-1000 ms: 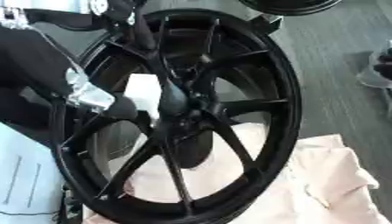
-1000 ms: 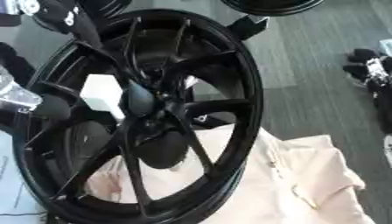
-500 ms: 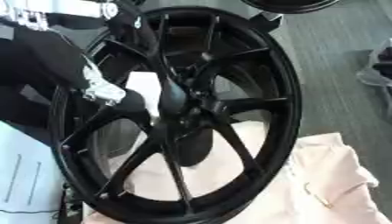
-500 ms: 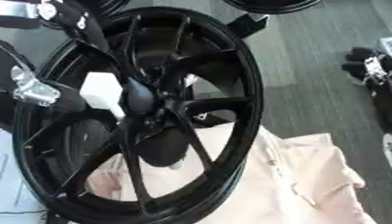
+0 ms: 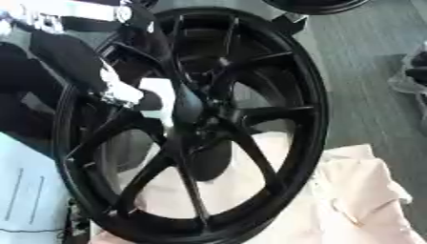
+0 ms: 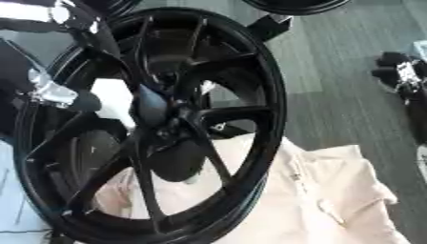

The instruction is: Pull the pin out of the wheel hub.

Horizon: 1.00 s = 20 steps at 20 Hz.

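A big black spoked wheel (image 5: 275, 62) stands upright and fills the middle of both views. Its dark hub (image 5: 196, 107) is at the centre. A white piece (image 5: 158, 95) sits just left of the hub, between the spokes. My left arm comes in from the upper left, and its silver wrist joint (image 5: 116, 90) shows beside that white piece. My left hand (image 6: 83, 101) is a dark shape against the white piece, lost among the black spokes. A dark shape with a silver part at the right edge looks like my right hand (image 6: 399, 71), away from the wheel.
A pale pink cloth (image 6: 333, 190) lies under and to the right of the wheel's lower rim. Another black wheel (image 5: 313, 5) shows at the top edge. A white sheet (image 5: 25, 190) lies at the lower left. Grey floor (image 6: 333, 57) spreads to the right.
My left hand and its silver wrist joint have moved right and slightly up, toward the hub and the white piece. The wheel and the white piece have stayed put.
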Each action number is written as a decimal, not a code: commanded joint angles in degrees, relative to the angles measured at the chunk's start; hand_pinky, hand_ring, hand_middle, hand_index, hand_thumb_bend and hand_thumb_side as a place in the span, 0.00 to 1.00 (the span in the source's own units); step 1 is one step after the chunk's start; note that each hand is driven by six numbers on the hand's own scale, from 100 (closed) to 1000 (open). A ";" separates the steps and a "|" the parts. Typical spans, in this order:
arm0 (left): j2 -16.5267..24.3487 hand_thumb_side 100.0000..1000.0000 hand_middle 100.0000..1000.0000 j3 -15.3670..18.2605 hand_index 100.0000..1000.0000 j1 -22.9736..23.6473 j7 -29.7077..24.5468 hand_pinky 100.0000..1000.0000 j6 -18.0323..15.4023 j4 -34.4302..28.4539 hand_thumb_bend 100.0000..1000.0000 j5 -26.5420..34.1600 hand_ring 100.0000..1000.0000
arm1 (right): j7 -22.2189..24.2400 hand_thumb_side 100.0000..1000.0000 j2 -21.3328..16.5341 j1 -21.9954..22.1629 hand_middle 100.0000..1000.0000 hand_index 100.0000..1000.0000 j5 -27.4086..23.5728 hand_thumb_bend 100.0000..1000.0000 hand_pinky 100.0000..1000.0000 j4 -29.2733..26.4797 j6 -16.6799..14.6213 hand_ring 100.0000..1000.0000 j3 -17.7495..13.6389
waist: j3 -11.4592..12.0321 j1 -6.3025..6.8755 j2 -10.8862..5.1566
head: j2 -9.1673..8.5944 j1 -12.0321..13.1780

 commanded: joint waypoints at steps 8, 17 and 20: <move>0.94 0.46 0.74 -0.44 0.77 0.36 -1.12 0.76 0.23 0.16 0.48 1.65 0.78 | 0.20 0.70 -1.85 -0.50 0.70 0.77 0.48 0.00 0.88 -0.35 0.04 0.74 -0.07 | -0.06 -0.44 -1.32 | 0.02 0.30; 0.54 0.34 0.72 -0.89 0.74 0.60 -1.12 0.76 -0.39 0.90 0.49 0.93 0.77 | 0.26 0.70 -1.78 -0.59 0.70 0.77 0.53 0.00 0.88 -0.30 0.09 0.74 0.03 | -0.10 -0.46 -1.36 | -0.05 0.31; 0.37 0.33 0.72 -1.12 0.74 0.54 -1.12 0.76 -0.72 1.05 0.50 0.48 0.77 | 0.33 0.70 -1.79 -0.62 0.70 0.77 0.55 0.00 0.88 -0.26 0.12 0.74 0.06 | -0.14 -0.41 -1.39 | -0.14 0.33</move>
